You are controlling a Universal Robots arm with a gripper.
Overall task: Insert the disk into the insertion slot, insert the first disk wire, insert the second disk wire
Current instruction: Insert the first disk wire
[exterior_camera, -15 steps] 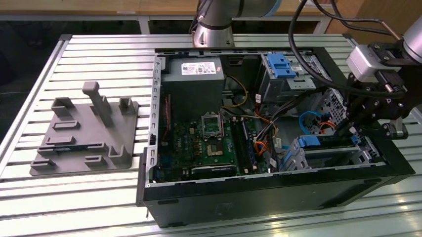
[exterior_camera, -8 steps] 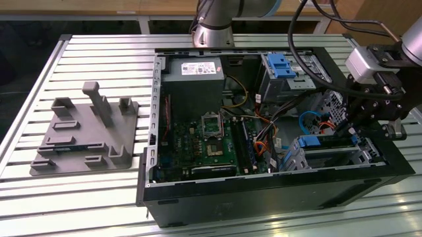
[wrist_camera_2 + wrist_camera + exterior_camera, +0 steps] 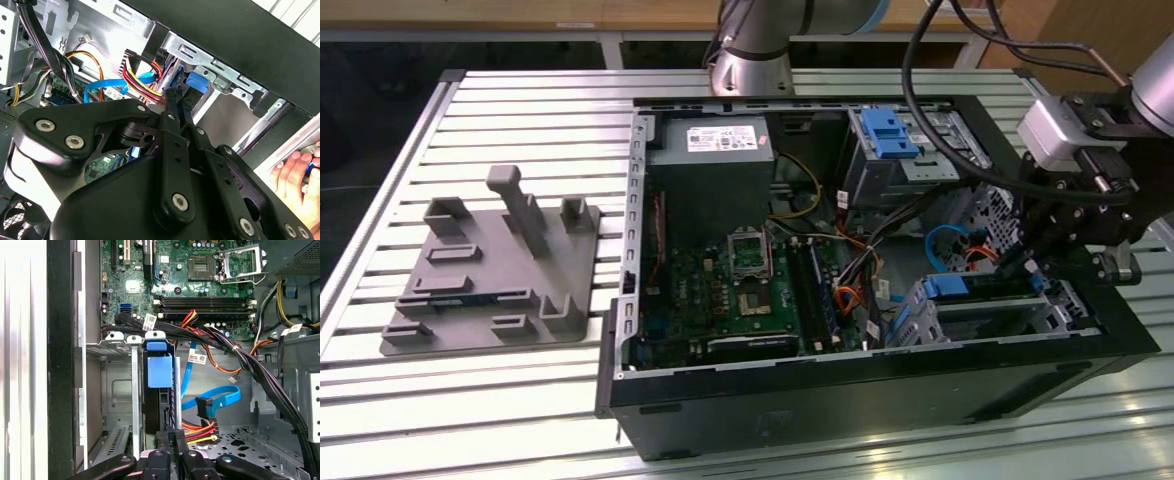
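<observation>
The disk (image 3: pixel 977 292), in its blue caddy (image 3: pixel 159 371), sits inside the insertion slot (image 3: pixel 1057 306), a silver cage (image 3: pixel 118 386) at the near corner of the open computer case on the exterior view's right. My gripper (image 3: pixel 170 436) hangs just behind the disk's end, shut on a black connector (image 3: pixel 174 96) with red, yellow and black wires (image 3: pixel 142 75). That connector lies close to the caddy (image 3: pixel 196 80); whether it touches is hidden. A blue flat cable (image 3: pixel 220 396) with a black plug (image 3: pixel 205 407) lies loose beside it.
A taller grey bay with a blue tab (image 3: pixel 887 135) stands at the back of the case. Black cable bundles (image 3: pixel 260 375) cross over the motherboard (image 3: pixel 734 290). A grey fixture (image 3: pixel 494 270) lies on the slatted table. A person's hand (image 3: pixel 292 172) rests outside the case wall.
</observation>
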